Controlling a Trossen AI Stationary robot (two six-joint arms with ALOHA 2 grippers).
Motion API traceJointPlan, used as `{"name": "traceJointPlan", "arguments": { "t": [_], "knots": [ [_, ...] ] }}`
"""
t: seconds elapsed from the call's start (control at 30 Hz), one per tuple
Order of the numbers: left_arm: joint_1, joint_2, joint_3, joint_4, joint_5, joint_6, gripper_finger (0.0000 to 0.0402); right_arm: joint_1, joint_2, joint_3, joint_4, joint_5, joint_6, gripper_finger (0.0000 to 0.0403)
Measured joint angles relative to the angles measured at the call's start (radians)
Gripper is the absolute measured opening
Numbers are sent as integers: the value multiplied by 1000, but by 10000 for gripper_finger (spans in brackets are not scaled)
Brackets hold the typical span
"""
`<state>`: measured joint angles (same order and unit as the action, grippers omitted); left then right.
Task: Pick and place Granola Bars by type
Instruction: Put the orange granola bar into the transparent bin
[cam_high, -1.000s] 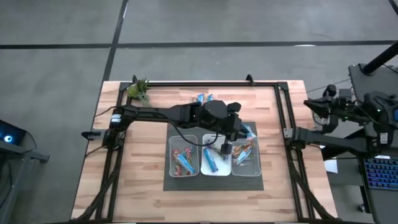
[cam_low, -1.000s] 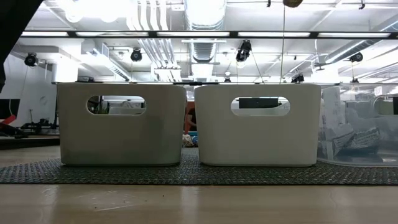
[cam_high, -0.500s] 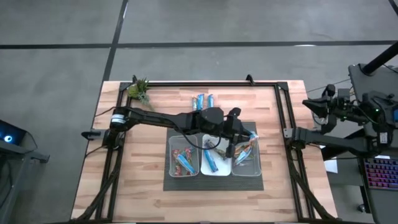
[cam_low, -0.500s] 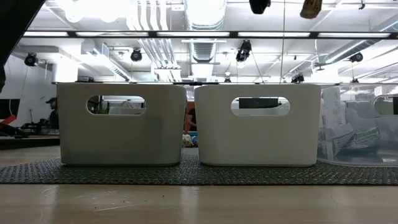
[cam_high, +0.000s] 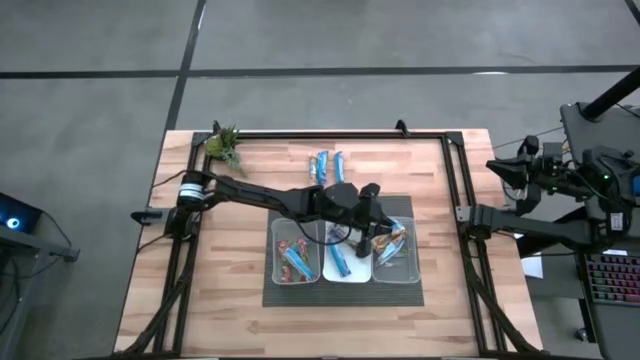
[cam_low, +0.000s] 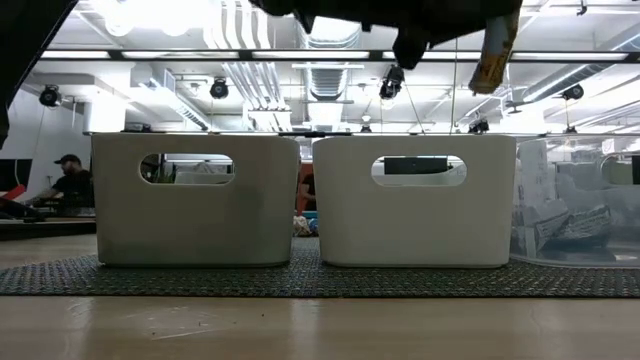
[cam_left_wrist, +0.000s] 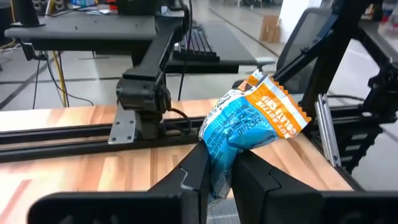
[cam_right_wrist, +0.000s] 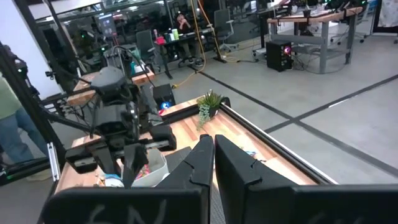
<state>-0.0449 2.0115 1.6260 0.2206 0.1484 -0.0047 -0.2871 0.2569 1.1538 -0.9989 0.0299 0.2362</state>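
My left gripper (cam_high: 377, 238) reaches across from the table's left and hangs over the right-hand bin (cam_high: 400, 272), shut on a granola bar (cam_left_wrist: 249, 121) in a blue wrapper with an orange end. In the low view this bar (cam_low: 495, 48) shows high above the bins. Two more blue bars (cam_high: 330, 164) lie flat on the wood beyond the bins. The left bin (cam_high: 276, 262) and the middle bin (cam_high: 326, 268) hold other bars. My right gripper (cam_right_wrist: 212, 154) is shut with nothing in it, off the table's right side. My left gripper pinches the bar's blue end (cam_left_wrist: 219, 169) between its two fingers. The fingers come nearly level from the table's left. The orange end (cam_left_wrist: 278, 107) sticks out ahead of them, and the bar is lifted clear above the bins.
The three bins stand side by side on a dark mat (cam_high: 340, 295) at mid-table. A small green plant (cam_high: 224, 144) sits at the far left corner. A black frame rail (cam_high: 330, 134) runs round the wooden top. A person (cam_low: 68, 182) sits in the room beyond.
My left gripper has come down toward the right-hand bin with the bar. In the low view the gripper and the bar have dropped into sight from above. The gripper has stayed shut on the bar.
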Motion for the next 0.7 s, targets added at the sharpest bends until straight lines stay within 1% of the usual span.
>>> {"name": "traceJointPlan", "arguments": {
  "t": [0.2, 0.7],
  "knots": [
    [4, 0, -62, 131, 0, -54, 37, 0, 0, -4, 0, 0, 15, 8],
    [18, 0, -37, 119, 19, -57, 37, 0, 0, -35, -1, 0, 34, 8]
  ]
}}
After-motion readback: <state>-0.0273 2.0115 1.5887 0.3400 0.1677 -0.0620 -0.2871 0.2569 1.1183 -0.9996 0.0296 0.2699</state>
